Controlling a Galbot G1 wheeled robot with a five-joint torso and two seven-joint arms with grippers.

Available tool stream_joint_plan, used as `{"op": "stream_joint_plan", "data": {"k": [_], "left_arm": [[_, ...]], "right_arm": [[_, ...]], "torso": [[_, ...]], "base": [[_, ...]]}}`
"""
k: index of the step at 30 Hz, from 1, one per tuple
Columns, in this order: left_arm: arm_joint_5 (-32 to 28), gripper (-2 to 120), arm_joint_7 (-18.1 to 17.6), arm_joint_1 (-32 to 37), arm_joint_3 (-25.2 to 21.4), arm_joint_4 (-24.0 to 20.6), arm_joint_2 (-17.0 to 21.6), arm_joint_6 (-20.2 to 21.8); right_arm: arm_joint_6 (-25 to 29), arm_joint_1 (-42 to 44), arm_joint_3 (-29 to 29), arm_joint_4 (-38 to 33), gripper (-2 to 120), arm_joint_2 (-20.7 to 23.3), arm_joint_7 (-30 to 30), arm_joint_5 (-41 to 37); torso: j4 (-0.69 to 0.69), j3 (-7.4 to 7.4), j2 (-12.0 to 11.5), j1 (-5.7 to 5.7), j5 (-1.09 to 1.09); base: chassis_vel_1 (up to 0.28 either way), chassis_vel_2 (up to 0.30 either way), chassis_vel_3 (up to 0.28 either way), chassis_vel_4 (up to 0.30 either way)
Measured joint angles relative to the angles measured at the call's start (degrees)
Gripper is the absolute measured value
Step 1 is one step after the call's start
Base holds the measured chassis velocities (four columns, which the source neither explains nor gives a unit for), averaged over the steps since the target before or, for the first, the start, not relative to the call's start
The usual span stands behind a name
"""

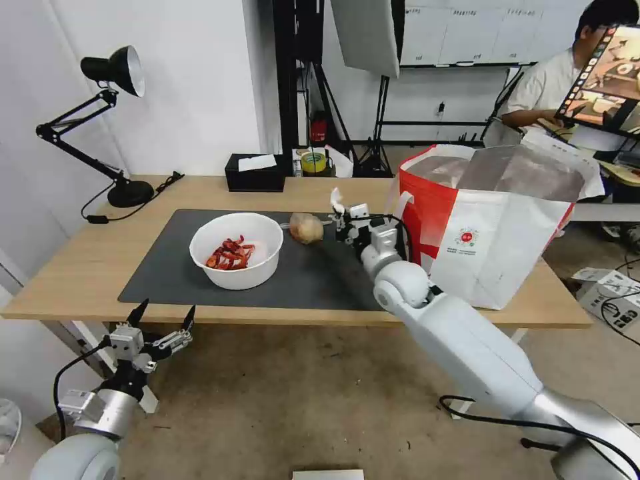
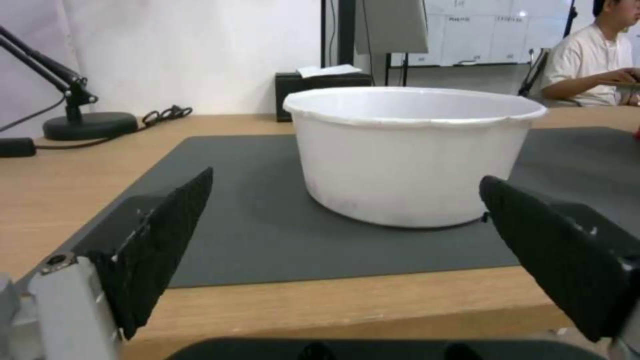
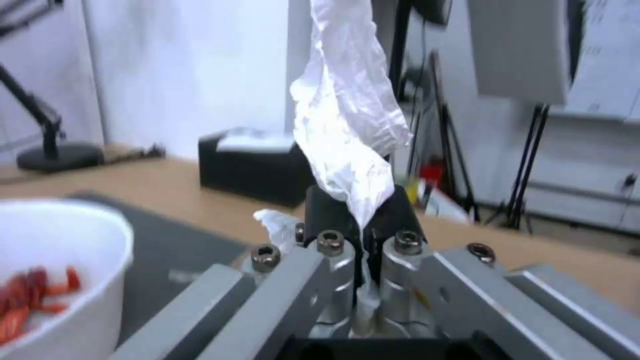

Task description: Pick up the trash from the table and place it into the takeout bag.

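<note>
Mid-frame in the head view, the right gripper (image 1: 341, 215) pinches a thin crinkled loose piece of white plastic, seemingly light, floppy, beside the large white-and-red takeout bag (image 1: 493, 233); the left gripper (image 1: 165, 319) hangs spread at lower left.

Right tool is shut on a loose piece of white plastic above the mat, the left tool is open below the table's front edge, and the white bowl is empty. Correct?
Not quite. The white bowl holds red shells, as the head view shows. The rest stands: right tool shut on a loose piece of white plastic above the mat, left tool open below the table's front edge.
</note>
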State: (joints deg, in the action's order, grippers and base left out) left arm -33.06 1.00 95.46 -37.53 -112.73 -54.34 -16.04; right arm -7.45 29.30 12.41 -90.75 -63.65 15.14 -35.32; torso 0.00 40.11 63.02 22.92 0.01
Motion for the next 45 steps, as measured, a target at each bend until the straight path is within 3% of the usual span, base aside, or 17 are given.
{"op": "stream_joint_plan", "data": {"k": [5,7,12,14,21,29,35,39,45], "left_arm": [[0.09,100,-0.18,0.12,-0.11,-0.53,0.02,0.15],[0.27,100,-0.3,0.54,-0.32,-1.0,-0.08,0.18],[0.37,100,-0.28,0.74,-0.4,-1.42,-0.12,0.18],[0.52,100,-0.27,0.84,-0.32,-1.63,-0.17,0.19],[0.86,100,-0.27,0.85,0.43,-2.01,-0.18,0.21],[0.89,100,-0.32,0.8,0.77,-2.6,-0.03,0.8],[0.87,100,-0.34,0.91,0.72,-2.62,0.18,0.95],[0.86,100,-0.34,0.89,0.72,-2.61,0.18,0.94],[0.85,100,-0.35,0.27,1.16,-2.32,0.14,0.95]], "right_arm": [[2.74,2.85,-4.33,-6.81,0,3.58,-0.16,1.21],[2.82,5.57,-9.98,-13.04,0,7.76,0.16,1.22],[1.04,8.51,-16.25,-19.15,0,13.34,2.3,1.12],[-0.16,10.1,-19.31,-20.91,0,15.45,5.71,2.57],[-2.36,11.78,-22.78,-19.83,0,16.19,12.87,5.97],[-7.55,11.83,-23.84,-19.49,0,16.85,16.13,1.65],[-9.0,11.17,-24.22,-19.46,23,17.25,16.27,0.1],[-9.27,11.18,-24.22,-19.43,31,17.25,16.27,0.08],[-9.66,10.85,-24.13,-19.17,59,17.44,16.13,-0.01]], "torso": [[-0.02,-0.01,0.01,0.0,-0.01],[0.01,-0.01,0.01,0.0,-0.02],[-0.02,-0.01,0.01,-0.01,0.0],[-0.01,-0.01,0.01,-0.01,-0.01],[-0.01,0.0,0.01,0.0,0.01],[0.0,0.0,0.01,-0.01,0.0],[0.0,0.0,0.01,0.0,-0.01],[0.0,0.0,0.01,0.0,-0.01],[0.0,0.0,0.01,0.0,-0.01]], "base": [[0.0,0.0,0.0,0.0],[0.0,0.0,0.0,0.0],[0.0,0.0,0.0,0.0],[0.0,0.0,0.0,0.0],[0.0,0.0,0.0,0.0],[0.0,0.0,0.0,0.0],[0.0,0.0,0.0,0.0],[0.0,0.0,0.0,0.0],[0.0,0.0,0.0,0.0]]}}
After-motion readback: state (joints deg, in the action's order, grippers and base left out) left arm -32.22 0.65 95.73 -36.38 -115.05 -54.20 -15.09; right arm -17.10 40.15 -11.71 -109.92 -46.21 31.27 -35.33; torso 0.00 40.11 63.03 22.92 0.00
